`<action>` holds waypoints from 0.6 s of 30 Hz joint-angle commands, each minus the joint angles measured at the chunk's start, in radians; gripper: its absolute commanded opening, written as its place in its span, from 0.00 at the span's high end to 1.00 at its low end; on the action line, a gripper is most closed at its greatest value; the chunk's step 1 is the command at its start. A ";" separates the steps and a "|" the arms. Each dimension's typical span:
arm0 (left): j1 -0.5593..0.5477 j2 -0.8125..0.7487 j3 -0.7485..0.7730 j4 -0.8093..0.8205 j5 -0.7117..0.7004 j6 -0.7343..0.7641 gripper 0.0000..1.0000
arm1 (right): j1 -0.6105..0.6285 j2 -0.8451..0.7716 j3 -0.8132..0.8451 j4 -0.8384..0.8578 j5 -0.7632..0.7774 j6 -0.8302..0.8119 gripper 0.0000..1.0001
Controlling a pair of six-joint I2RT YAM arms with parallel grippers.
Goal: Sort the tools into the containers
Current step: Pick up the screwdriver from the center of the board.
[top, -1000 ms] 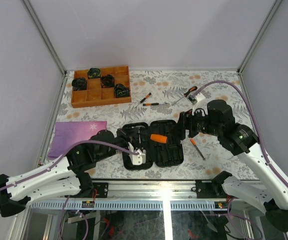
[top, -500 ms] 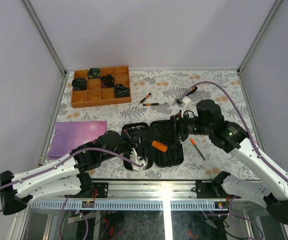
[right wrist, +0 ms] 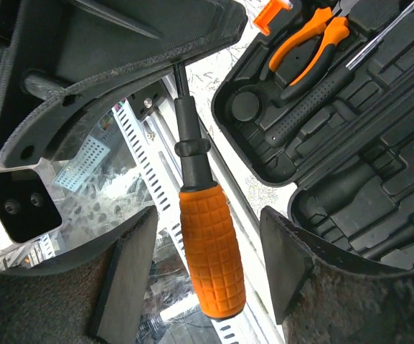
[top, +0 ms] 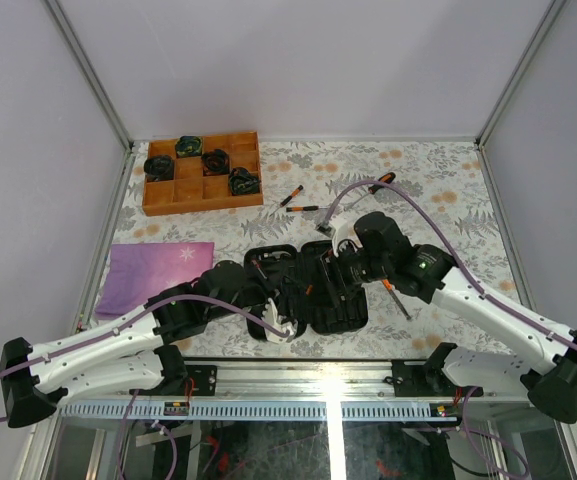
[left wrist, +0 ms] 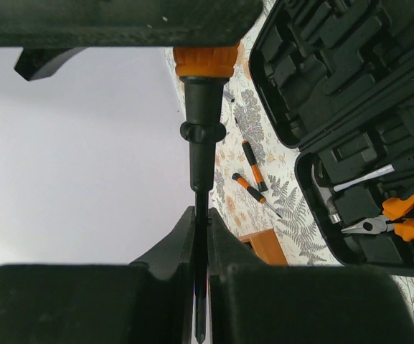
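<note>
My left gripper (left wrist: 200, 215) is shut on the thin black shaft of an orange-handled screwdriver (left wrist: 200, 154), holding it over the open black tool case (top: 346, 314). My right gripper (right wrist: 208, 264) is open, its pads on either side of the screwdriver's orange handle (right wrist: 210, 251) without touching it. In the top view the two grippers meet over the case, and the screwdriver (top: 310, 291) barely shows between them. Orange-handled pliers (right wrist: 311, 46) and a black-handled hammer (right wrist: 314, 100) lie in the case's moulded slots (right wrist: 379, 143).
Loose screwdrivers lie on the patterned table behind the case (top: 291, 196) (top: 313, 208) (top: 378, 183), and one lies to its right (top: 396, 297). A brown wooden compartment tray (top: 203, 190) stands at the back left. A purple cloth (top: 156, 272) lies at the left.
My right arm has swung left and down over the case, bringing its open jaws around the orange handle. The left gripper has kept its hold on the shaft, turning the screwdriver slightly.
</note>
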 commanded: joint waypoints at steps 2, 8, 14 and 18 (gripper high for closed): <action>-0.003 -0.010 0.005 0.068 0.014 0.003 1.00 | 0.027 0.027 0.010 0.054 -0.006 -0.034 0.39; -0.004 -0.024 -0.014 0.083 -0.001 -0.012 0.93 | 0.030 0.027 0.006 0.060 -0.001 -0.040 0.71; -0.004 -0.057 -0.034 0.095 0.035 -0.040 0.82 | 0.031 -0.004 0.009 0.061 0.113 -0.032 0.88; -0.004 -0.068 -0.028 0.066 0.055 -0.064 0.65 | 0.030 -0.048 -0.005 0.088 0.259 0.010 0.96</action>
